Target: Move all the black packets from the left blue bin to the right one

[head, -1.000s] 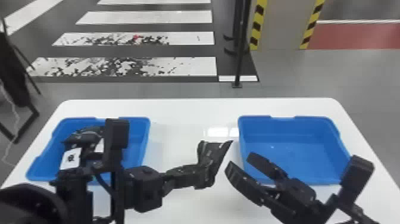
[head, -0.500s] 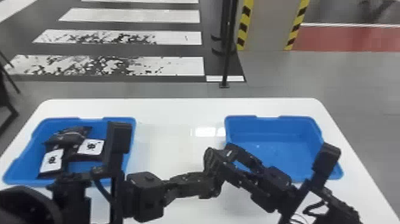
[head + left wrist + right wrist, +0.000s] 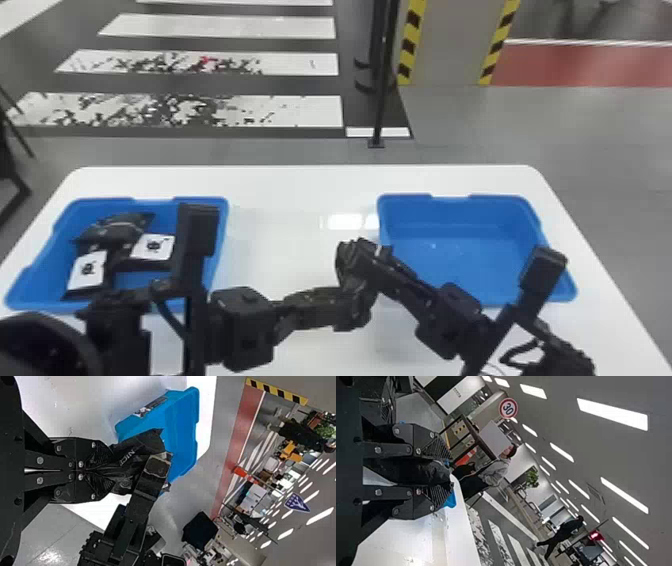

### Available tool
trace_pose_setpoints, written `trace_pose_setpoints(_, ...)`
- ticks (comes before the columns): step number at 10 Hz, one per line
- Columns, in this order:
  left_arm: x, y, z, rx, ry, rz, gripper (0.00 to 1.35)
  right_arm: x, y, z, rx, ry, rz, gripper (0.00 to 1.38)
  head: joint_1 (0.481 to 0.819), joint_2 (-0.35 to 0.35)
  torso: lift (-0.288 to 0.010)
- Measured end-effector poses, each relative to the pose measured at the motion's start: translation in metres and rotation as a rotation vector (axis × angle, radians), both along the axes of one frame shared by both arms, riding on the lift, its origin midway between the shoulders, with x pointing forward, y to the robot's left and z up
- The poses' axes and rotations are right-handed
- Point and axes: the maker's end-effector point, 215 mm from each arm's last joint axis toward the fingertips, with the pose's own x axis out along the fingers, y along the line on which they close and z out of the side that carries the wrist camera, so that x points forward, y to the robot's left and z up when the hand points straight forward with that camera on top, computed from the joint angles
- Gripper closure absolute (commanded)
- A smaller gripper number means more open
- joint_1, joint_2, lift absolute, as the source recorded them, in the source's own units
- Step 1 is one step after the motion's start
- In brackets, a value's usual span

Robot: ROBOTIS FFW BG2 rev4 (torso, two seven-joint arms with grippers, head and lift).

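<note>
Over the table between the bins, my left gripper [image 3: 337,305] and right gripper [image 3: 381,267] meet at a black packet [image 3: 350,255]. In the left wrist view the left gripper [image 3: 106,471] is shut on one end of the crumpled packet [image 3: 136,449], with a right finger [image 3: 156,469] across its far end. In the right wrist view the right gripper [image 3: 440,471] is nearly shut, its fingers on either side of the black packet [image 3: 421,471]. The left blue bin [image 3: 37,270] holds several black packets [image 3: 117,232], two with white labels.
The right blue bin [image 3: 450,235] stands on the right of the white table [image 3: 280,192], beyond the right arm. Part of the left arm covers the left bin's near right corner. A black pole [image 3: 382,95] stands on the floor behind the table.
The right gripper was apart from the packet and has moved left onto it. The left gripper still has hold of the packet. The head view has shifted slightly.
</note>
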Motion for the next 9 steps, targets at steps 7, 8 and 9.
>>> trace_pose_setpoints(7, 0.008, 0.033, 0.008, -0.107, -0.028, 0.140, 0.15, 0.068, -0.047, -0.018, -0.071, -0.027, -0.080, 1.28, 0.695, -0.024, -0.138)
trace_pose_setpoints(8, 0.009, 0.047, 0.011, -0.120, -0.045, 0.188, 0.15, 0.097, -0.072, -0.029, -0.102, -0.039, -0.146, 1.28, 0.695, -0.040, -0.138)
trace_pose_setpoints(9, 0.010, 0.062, 0.012, -0.126, -0.057, 0.238, 0.15, 0.119, -0.101, -0.041, -0.149, -0.041, -0.216, 1.28, 0.695, -0.058, -0.138)
